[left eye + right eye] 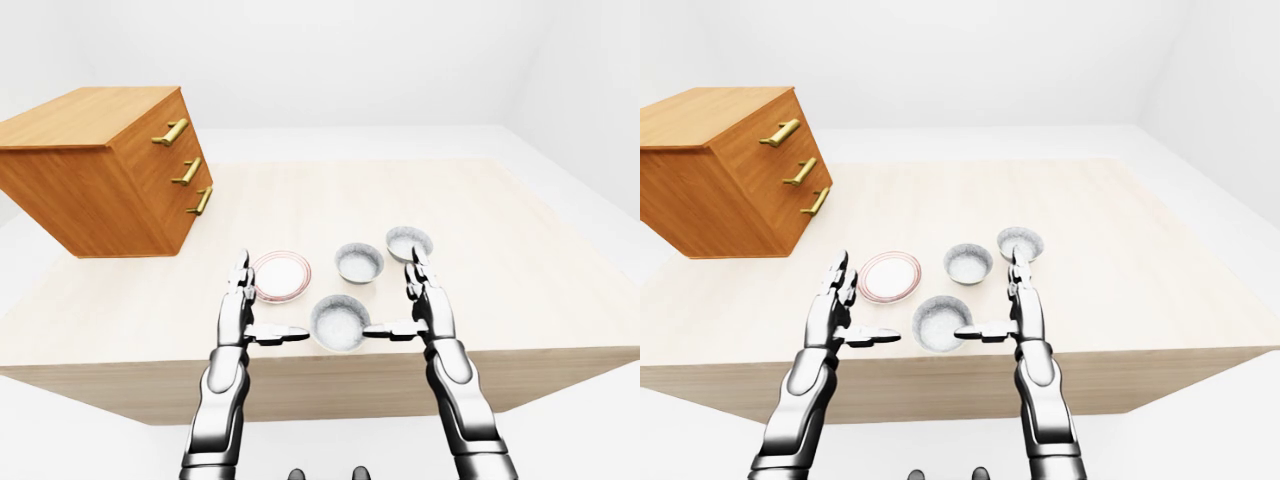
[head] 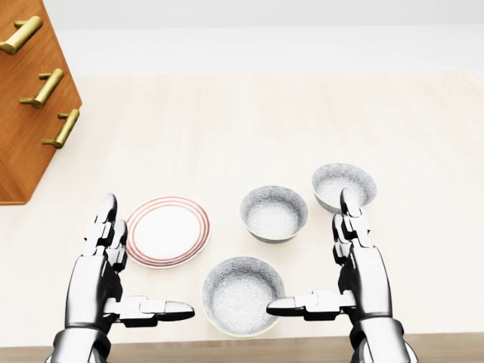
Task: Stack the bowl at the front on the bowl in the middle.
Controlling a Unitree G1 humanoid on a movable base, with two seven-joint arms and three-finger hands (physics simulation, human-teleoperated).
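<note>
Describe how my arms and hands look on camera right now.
The left arm and right arm are glossy chrome-silver, built of rounded shell segments with darker gaps at the joints. The left hand and right hand match them: metallic, multi-fingered, chunky and jointed. No cables, sleeves or markings show.

Bright, even, sharp renders with faint soft shadows under the bowls, and perspective stretches toward the eye-view edges.

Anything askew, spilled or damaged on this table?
Nothing stands out. The bottom bowl, middle bowl and right bowl sit upright and apart, the plate lies flat, nothing spilled or broken. The left hand and right hand stand open beside the bottom bowl.
</note>
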